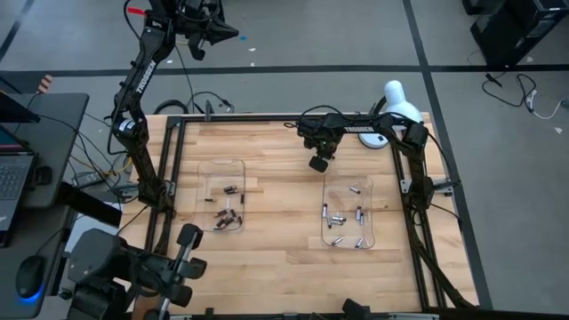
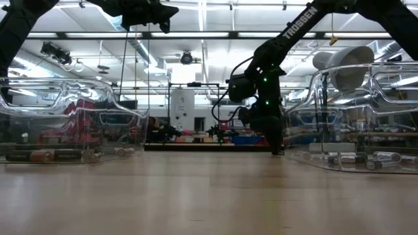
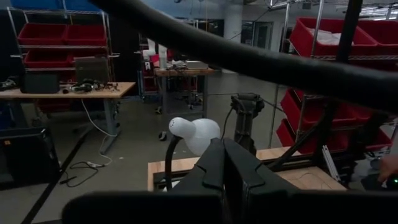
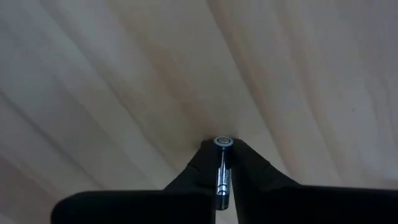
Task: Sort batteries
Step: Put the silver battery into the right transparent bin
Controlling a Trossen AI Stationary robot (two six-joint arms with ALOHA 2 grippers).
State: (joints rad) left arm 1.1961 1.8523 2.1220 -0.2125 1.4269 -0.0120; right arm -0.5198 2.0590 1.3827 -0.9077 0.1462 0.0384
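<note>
My right gripper points down over the bare wood just beyond the clear right tray's far left corner, shut on a silver battery. The left tray holds several dark batteries. The right tray holds several silver batteries, which lie on its floor. My left gripper is shut with nothing in it, raised high beyond the table's far left corner and pointing level; it also shows in the left wrist view. My right gripper pinches the silver battery's sides between its two fingers, coming from above with the fingers pointing down. The battery lies crosswise to the fingers, one round end facing the wrist camera. Whether it touches the table, I cannot tell.
A white lamp stands at the table's far right corner beside the right arm's base. Black frame rails edge the table. Open wood lies between and in front of the trays. A person's hand shows far left, off the table.
</note>
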